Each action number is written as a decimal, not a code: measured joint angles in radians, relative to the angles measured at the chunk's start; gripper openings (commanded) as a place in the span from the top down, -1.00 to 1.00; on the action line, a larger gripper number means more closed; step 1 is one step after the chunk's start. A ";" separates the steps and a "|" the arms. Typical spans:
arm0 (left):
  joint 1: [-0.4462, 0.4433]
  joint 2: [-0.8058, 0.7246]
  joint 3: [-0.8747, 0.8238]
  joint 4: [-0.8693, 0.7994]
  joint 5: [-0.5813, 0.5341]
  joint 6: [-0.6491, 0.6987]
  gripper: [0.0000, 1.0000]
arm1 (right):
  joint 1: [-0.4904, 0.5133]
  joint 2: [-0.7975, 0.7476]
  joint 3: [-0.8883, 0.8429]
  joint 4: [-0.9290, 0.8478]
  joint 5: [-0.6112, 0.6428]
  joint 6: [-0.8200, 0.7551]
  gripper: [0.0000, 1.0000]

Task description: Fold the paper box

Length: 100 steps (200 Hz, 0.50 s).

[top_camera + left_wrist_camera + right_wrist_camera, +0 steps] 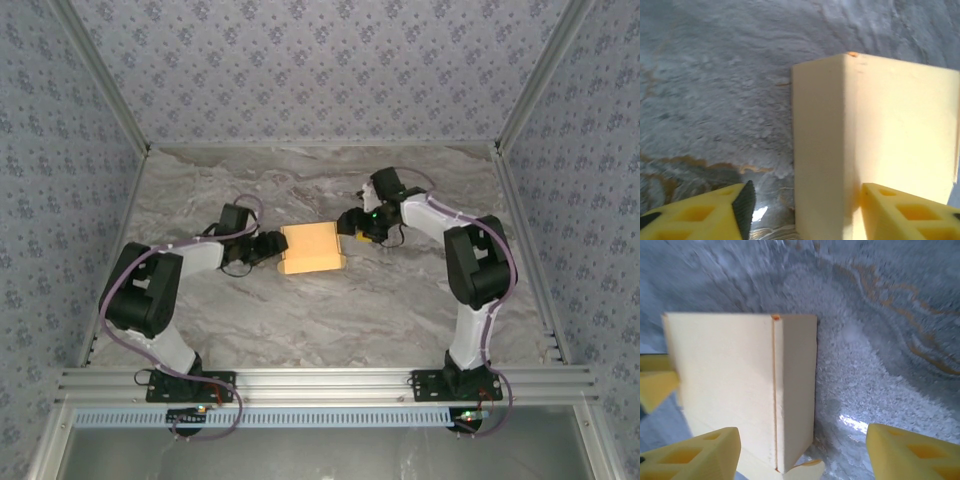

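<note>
The paper box point(313, 248) is a tan-yellow, flat rectangular box lying in the middle of the marble table. My left gripper point(275, 248) is at its left edge. In the left wrist view the left gripper point(806, 197) is open and straddles the paper box point(880, 125): one finger lies against the top face, and the padded finger point(742, 207) stands apart from the side wall. My right gripper point(350, 228) is at the box's far right corner. The right gripper point(802, 437) is open around a corner of the paper box point(730, 380), where a small rounded tab point(807, 471) sticks out.
The grey marble table point(300, 320) has free room in front of and behind the box. Aluminium rails point(320, 380) run along the near edge, and slanted frame posts point(525, 230) line the sides. Patterned walls close in the back and sides.
</note>
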 measured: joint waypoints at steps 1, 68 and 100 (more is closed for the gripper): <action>0.000 0.000 -0.001 0.004 0.004 0.004 -0.05 | -0.002 0.000 -0.001 0.002 -0.003 0.001 -0.42; 0.063 0.046 -0.075 0.217 0.193 0.014 0.36 | -0.039 0.035 -0.102 0.173 -0.236 0.136 -0.45; 0.077 0.050 -0.125 0.332 0.240 0.014 0.48 | -0.032 0.049 -0.136 0.249 -0.289 0.190 -0.46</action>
